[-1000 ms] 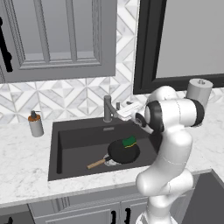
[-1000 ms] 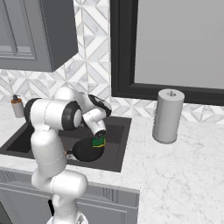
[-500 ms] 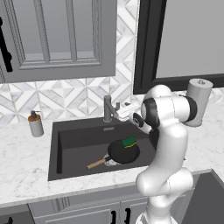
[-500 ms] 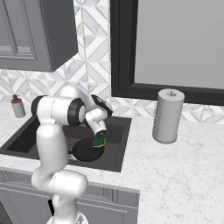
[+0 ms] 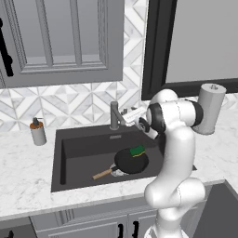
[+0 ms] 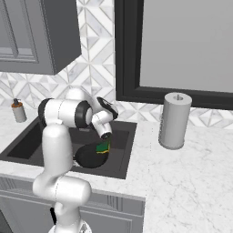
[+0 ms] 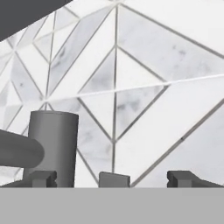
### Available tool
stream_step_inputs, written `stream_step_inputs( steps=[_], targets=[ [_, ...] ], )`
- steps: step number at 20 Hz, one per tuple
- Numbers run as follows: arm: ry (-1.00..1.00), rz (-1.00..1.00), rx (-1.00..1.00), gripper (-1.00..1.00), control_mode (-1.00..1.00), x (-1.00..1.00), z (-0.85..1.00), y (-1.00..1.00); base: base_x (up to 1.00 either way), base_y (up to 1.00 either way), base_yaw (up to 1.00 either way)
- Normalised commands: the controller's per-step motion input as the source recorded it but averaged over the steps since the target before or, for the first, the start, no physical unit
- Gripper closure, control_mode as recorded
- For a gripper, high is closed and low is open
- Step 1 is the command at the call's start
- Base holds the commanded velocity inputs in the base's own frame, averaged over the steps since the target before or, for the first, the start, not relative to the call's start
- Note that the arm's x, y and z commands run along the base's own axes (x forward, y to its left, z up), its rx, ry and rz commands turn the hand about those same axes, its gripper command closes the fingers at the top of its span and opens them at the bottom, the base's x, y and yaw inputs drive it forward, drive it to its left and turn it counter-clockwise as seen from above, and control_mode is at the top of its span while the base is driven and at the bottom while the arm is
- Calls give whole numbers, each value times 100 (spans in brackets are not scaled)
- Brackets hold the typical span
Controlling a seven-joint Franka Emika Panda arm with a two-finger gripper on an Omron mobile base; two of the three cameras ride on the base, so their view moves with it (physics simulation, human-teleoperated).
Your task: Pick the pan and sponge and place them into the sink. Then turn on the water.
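The sink [image 5: 88, 144] takes up the middle of the left base view, a dark basin cut into the marble counter [image 5: 25, 186], with its back rim right under the tiled wall [image 5: 83, 102]. Most of the basin floor toward the left is bare. The pan [image 5: 131, 161] sits at the right end of the basin, close to the right wall, black and round, its wooden handle [image 5: 102, 174] pointing toward the lower left of the frame. The sponge [image 5: 137, 150] is on the pan's far edge, green side up with a bit of yellow underneath; it looks like it's resting on the rim.

The gripper [image 5: 131, 115] is up at the back rim, just right of the faucet [image 5: 114, 115], spread wide with nothing between the fingers. In the hand view the faucet's post [image 7: 51, 146] fills the lower left, with wall tile behind.

A soap bottle [image 5: 38, 131] stands left of the sink, a paper towel roll [image 5: 209, 108] at the right, both well apart from the basin.
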Motion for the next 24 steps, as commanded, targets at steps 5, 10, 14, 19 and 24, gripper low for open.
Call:
stream_step_inputs(
  steps=[5,10,14,19,24],
  targets=[
    [0,-1,0,-100,-100,37,-4,0,0,0,0],
    [2,-1,0,-100,-100,39,-22,0,0,0,0],
    [1,-2,0,-100,-100,26,-32,0,0,0,0],
    [0,-3,0,-100,-100,10,-30,0,0,0,0],
    [-1,-7,0,100,-100,0,-23,-17,0,0,0]
  ],
)
